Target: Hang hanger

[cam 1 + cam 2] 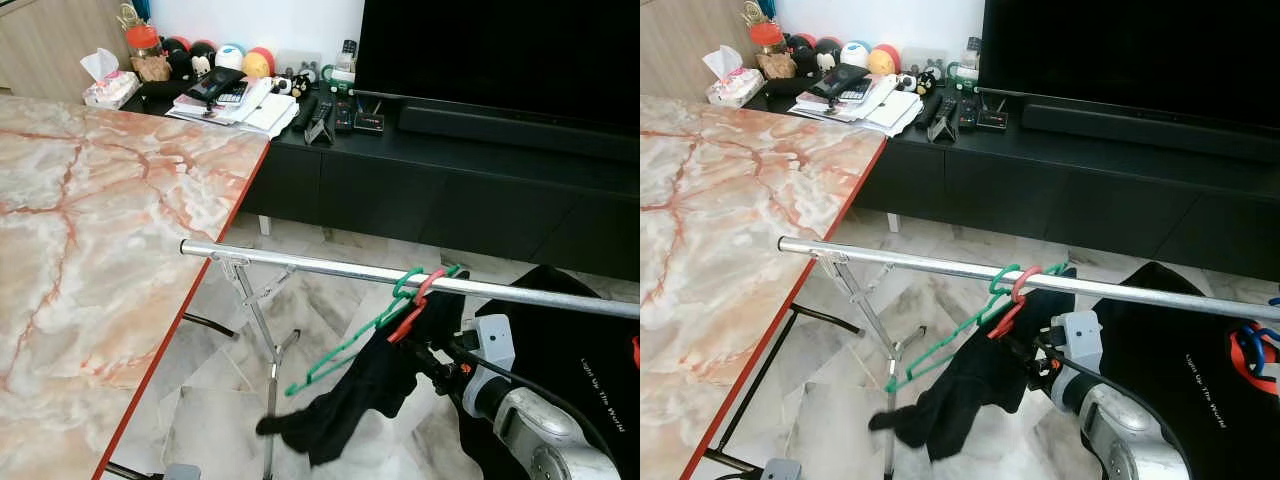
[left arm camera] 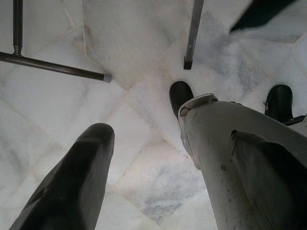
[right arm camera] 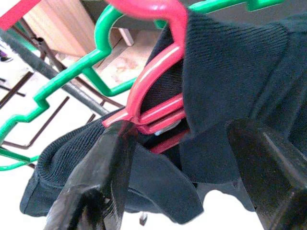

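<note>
A marble-topped bench [image 1: 90, 230] is filling the left side. The left gripper [image 2: 158, 158] is hanging idle over the pale floor tiles [image 2: 139, 57], its fingers spread and holding nothing. A metal rail [image 1: 330, 267] is running rightward from the bench edge, and a green hanger [image 1: 355, 335] is hooked over it. Just beside that hook, a red hanger [image 1: 415, 300] carrying a black garment [image 1: 360, 395] is sitting with its hook over the rail. The right gripper [image 3: 187, 167] is reaching up to the red hanger's neck, fingers parted around it and the cloth, not visibly clamped. The step looks nearly finished; doing it well probably means confirming the hook is bearing fully on the rail, then backing away low and straight without snagging the garment.
</note>
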Available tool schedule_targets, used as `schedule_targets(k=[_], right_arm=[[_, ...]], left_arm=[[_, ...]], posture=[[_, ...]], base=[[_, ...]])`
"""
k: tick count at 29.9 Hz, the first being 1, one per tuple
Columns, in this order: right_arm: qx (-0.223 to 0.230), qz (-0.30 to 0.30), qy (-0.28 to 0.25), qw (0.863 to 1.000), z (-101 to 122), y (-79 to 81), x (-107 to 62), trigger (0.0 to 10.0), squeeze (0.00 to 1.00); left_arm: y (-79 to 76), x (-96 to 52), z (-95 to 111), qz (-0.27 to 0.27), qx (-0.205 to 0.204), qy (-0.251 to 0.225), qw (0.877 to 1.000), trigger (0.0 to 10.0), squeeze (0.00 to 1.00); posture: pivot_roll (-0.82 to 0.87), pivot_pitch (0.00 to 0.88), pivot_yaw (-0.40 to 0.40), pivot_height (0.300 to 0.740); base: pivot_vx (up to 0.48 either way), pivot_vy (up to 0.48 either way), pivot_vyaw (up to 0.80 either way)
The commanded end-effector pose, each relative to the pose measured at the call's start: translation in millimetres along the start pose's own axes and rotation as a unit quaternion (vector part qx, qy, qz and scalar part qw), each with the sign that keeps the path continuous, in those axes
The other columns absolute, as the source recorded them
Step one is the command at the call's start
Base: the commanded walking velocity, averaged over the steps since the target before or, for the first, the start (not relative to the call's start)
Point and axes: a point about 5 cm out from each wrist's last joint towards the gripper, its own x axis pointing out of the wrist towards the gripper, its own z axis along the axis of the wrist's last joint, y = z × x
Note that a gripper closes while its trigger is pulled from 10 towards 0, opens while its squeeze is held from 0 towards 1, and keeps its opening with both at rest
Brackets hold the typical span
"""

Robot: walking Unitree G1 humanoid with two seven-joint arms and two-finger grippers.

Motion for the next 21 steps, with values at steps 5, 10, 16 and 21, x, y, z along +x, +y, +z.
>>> schedule_targets(k=[5, 10, 16, 21], right_arm=[[0.024, -0.027, -0.019, 0.999, 4, 1.1, 6.4, 10.0, 0.0], [0.053, -0.027, -0.028, 0.998, 6, 7.4, 13.7, 10.0, 0.0], [0.072, -0.021, -0.024, 0.997, 5, 16.1, 15.7, 10.0, 0.0], [0.066, -0.091, 0.005, 0.994, -5, 4.9, 13.1, 10.0, 0.0]], left_arm=[[-4.2, -3.5, -19, -0.006, 0.002, 0.033, 0.999, 10.0, 0.0], [-5.6, -3.7, -19, -0.007, 0.002, 0.033, 0.999, 10.0, 0.0], [-4.8, -3.2, -18, -0.007, 0.003, 0.033, 0.999, 10.0, 0.0], [-5.0, -2.9, -16, -0.008, 0.003, 0.032, 0.999, 10.0, 0.0]], posture=[[-0.05, 0.196, -0.032, 0.74], [-0.05, 0.196, -0.033, 0.74], [-0.05, 0.199, -0.036, 0.74], [-0.05, 0.201, -0.039, 0.74]], base=[[0.0, 0.0, 0.0], [0.0, 0.0, 0.0], [0.0, 0.0, 0.0], [0.0, 0.0, 0.0]])
